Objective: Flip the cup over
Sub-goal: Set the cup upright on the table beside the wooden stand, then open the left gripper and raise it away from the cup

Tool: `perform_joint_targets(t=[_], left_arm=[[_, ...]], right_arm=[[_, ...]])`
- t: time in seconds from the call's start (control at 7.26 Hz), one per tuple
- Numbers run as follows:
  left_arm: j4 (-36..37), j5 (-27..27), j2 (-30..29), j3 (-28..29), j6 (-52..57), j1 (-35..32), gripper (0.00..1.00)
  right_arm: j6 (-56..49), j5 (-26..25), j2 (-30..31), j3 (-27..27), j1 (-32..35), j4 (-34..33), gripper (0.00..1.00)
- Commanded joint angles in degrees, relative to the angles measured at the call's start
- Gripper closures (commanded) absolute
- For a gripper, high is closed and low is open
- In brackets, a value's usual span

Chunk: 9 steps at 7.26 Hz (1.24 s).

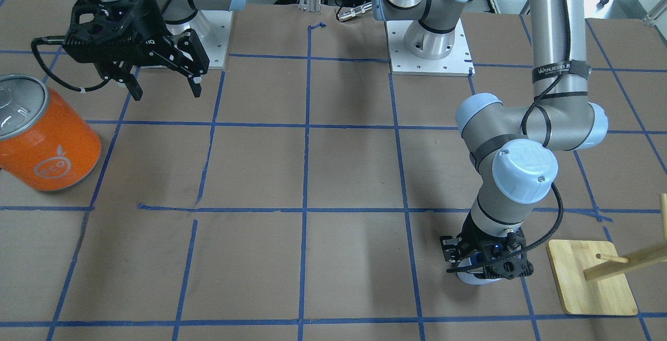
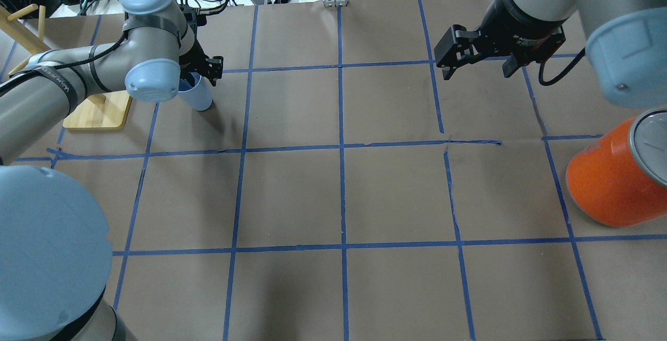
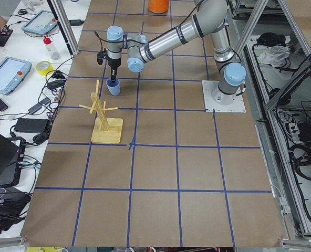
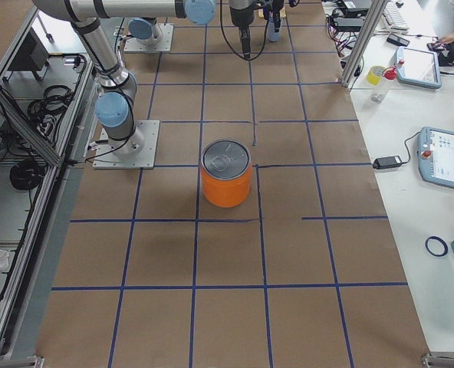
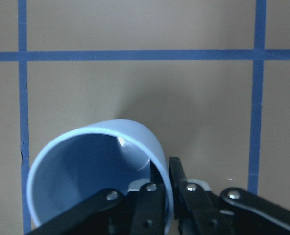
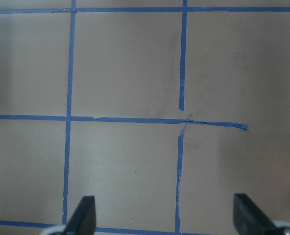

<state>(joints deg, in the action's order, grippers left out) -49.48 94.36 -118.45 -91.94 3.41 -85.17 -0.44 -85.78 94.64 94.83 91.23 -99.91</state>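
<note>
The cup [image 5: 96, 171], a pale blue tumbler, stands mouth up, slightly tilted, on the far left part of the table; it also shows in the overhead view [image 2: 198, 97] and the front view [image 1: 470, 277]. My left gripper [image 5: 165, 172] is opening on its rim wall, one finger inside and one outside; it also shows in the overhead view [image 2: 200, 67]. I cannot tell whether the cup's base touches the table. My right gripper [image 1: 164, 88] is open and empty, hanging above the table on the robot's right, far from the cup; it also shows in the overhead view [image 2: 477, 72].
A big orange can [image 2: 615, 174] with a silver top stands at the right edge of the table. A wooden peg rack on a square base [image 2: 99, 111] stands just left of the cup. Blue tape lines grid the brown table.
</note>
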Motion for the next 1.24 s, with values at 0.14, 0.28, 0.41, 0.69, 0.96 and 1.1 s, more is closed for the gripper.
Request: perform_joint_targets(t=[0.14, 0.28, 0.41, 0.69, 0.96, 1.1], left_arm=[[-19.34, -0.32, 8.38, 5.86, -0.07, -0.79, 0.00], [-25.09, -2.41, 12.24, 6.76, -0.07, -0.79, 0.00], [-28.54, -3.74, 16.02, 6.34, -0.07, -0.79, 0.00], [-33.64, -4.01, 21.57, 5.11, -0.15, -0.87, 0.00], [-34.20, -3.75, 23.44, 2.30, -0.15, -1.23, 0.00], [-34.37, -3.92, 24.49, 2.29, -0.15, -1.23, 0.00]], right_arm=[[0.00, 0.00, 0.02, 0.00, 0.00, -0.02, 0.00], [0.00, 0.00, 0.02, 0.00, 0.00, -0.02, 0.00], [0.18, 0.26, -0.07, 0.00, 0.00, -0.02, 0.00], [0.00, 0.09, -0.07, 0.00, 0.00, -0.02, 0.00], [0.00, 0.09, 0.02, 0.00, 0.09, 0.06, 0.00], [0.09, 0.17, -0.07, 0.00, 0.00, -0.11, 0.00]])
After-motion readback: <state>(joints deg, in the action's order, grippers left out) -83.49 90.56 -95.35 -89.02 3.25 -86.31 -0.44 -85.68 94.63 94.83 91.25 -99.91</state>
